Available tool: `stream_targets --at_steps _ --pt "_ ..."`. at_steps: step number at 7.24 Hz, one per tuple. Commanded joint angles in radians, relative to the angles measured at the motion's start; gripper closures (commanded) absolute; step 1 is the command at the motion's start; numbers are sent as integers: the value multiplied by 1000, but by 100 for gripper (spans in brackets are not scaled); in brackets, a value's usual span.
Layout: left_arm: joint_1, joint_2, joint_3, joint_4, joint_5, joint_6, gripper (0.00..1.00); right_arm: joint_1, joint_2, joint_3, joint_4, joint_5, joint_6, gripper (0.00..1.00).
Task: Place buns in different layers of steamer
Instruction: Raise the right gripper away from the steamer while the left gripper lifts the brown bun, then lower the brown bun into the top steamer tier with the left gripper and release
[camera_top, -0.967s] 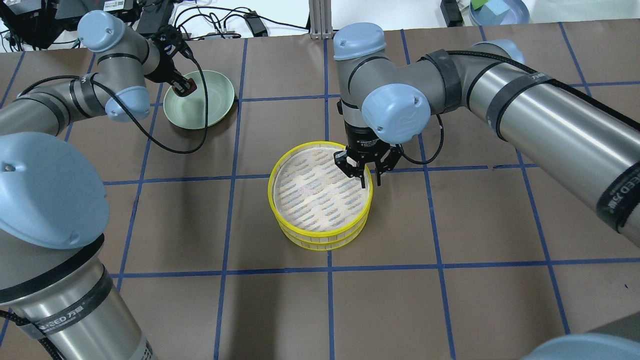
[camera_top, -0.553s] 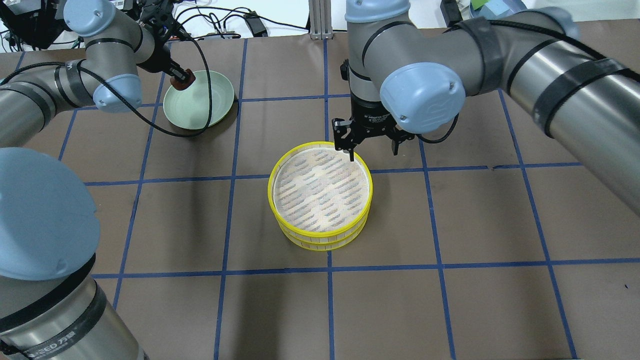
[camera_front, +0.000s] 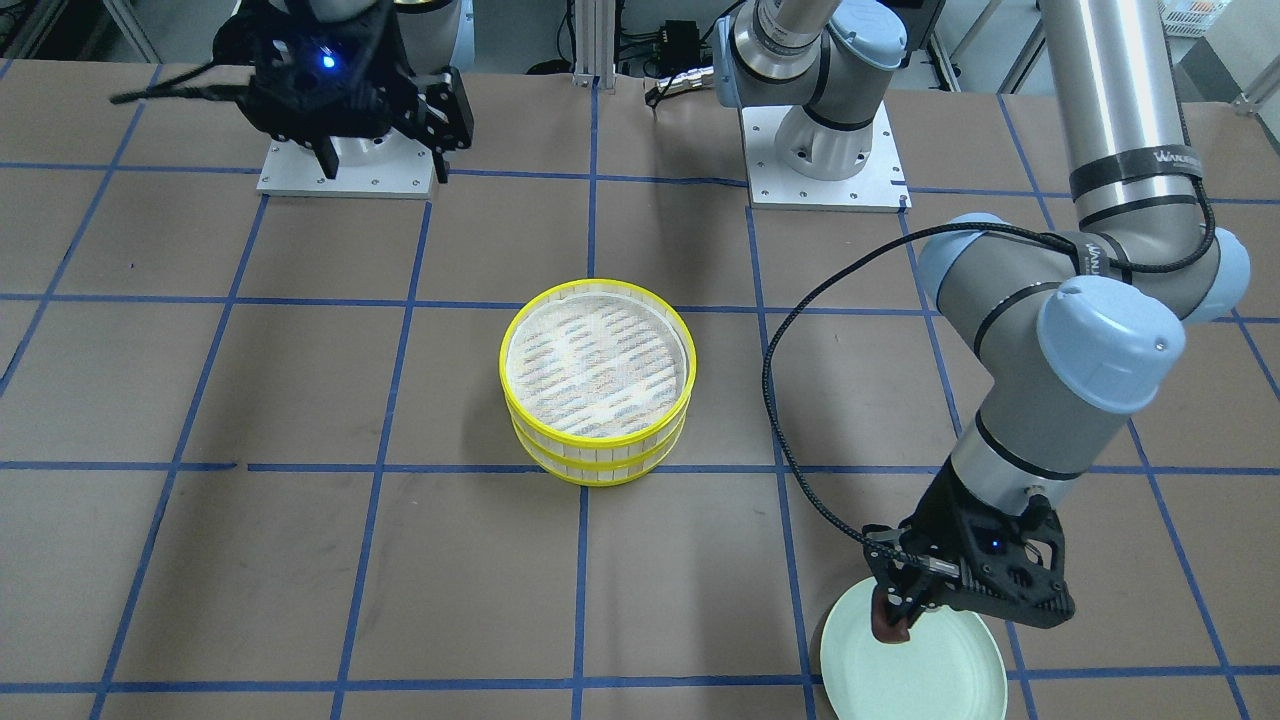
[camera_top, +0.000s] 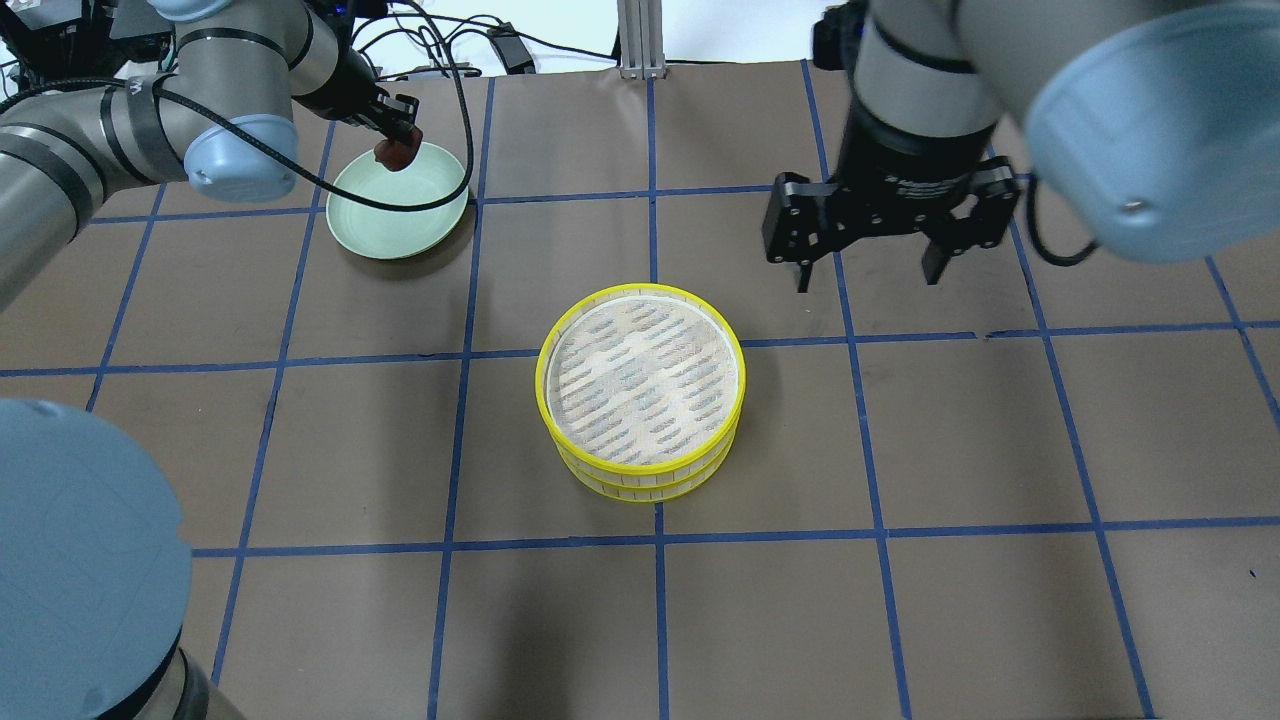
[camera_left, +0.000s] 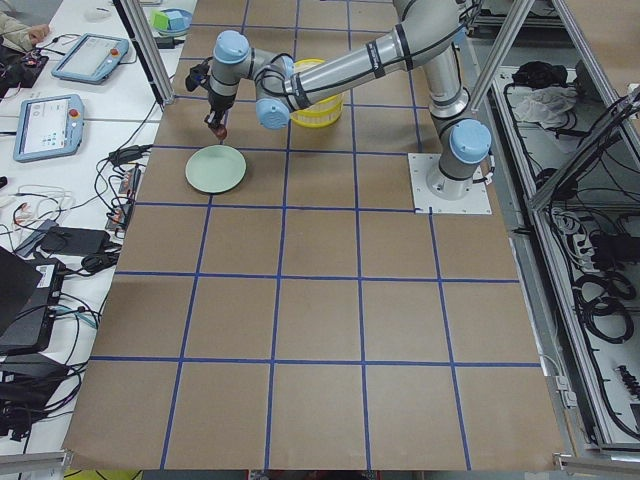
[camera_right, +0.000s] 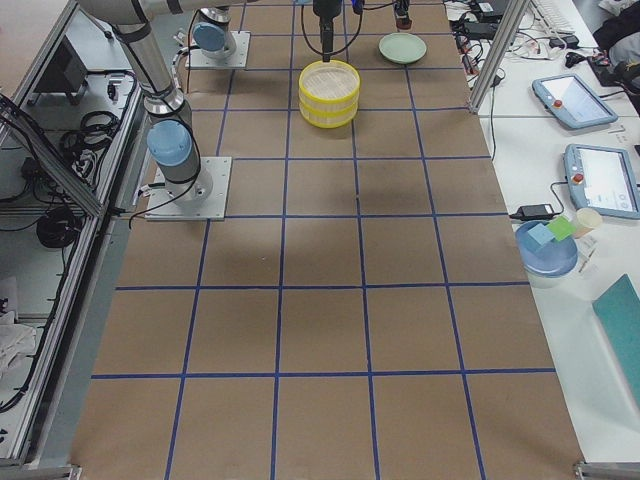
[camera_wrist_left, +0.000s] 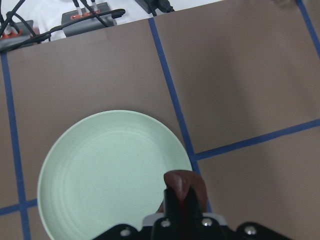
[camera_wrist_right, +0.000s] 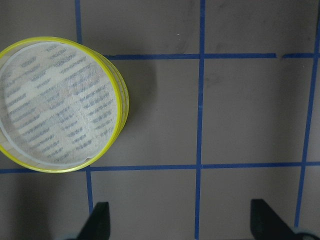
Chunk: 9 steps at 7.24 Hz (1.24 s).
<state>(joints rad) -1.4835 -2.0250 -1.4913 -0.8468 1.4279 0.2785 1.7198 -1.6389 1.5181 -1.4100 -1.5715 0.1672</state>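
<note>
My left gripper (camera_top: 399, 138) is shut on the dark reddish-brown bun (camera_top: 397, 152) and holds it above the far rim of the pale green plate (camera_top: 400, 212). The bun also shows in the left wrist view (camera_wrist_left: 186, 184) and the front view (camera_front: 889, 626). The steamer (camera_top: 640, 385) stands mid-table with its two yellow-rimmed layers stacked; the top layer's woven floor (camera_front: 597, 362) is bare. My right gripper (camera_top: 868, 276) is open and empty, raised above the table to the far right of the steamer (camera_wrist_right: 60, 117). The cream-white bun is not in view.
The plate (camera_front: 925, 672) holds nothing and sits at the table's far left, close to cables and the table's far edge. Blue tape lines grid the brown table (camera_top: 900, 600).
My right gripper rose from the steamer's top rim and drew back to the right, fingers spread wider. My left gripper lifted the brown bun off the plate and shifted it slightly right.
</note>
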Motion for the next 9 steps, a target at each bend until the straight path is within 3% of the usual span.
stream_targets --at_steps 1,5,7,8,9 --pt "-99 63 -26 -78 20 -269 100 -52 -30 -12 -22 54 -81 0" --pt "-328 158 -38 -363 11 -872 100 -60 -32 16 -44 -38 -87 0" --pt "-383 166 -105 -380 -13 -1018 99 -62 -30 16 -73 -42 -86 0" --pt "-383 175 -148 -382 -42 -1079 91 -62 -30 16 -72 -36 -86 0" --pt "-385 181 -164 -383 -43 -1088 40 -60 -30 16 -64 -35 -84 0"
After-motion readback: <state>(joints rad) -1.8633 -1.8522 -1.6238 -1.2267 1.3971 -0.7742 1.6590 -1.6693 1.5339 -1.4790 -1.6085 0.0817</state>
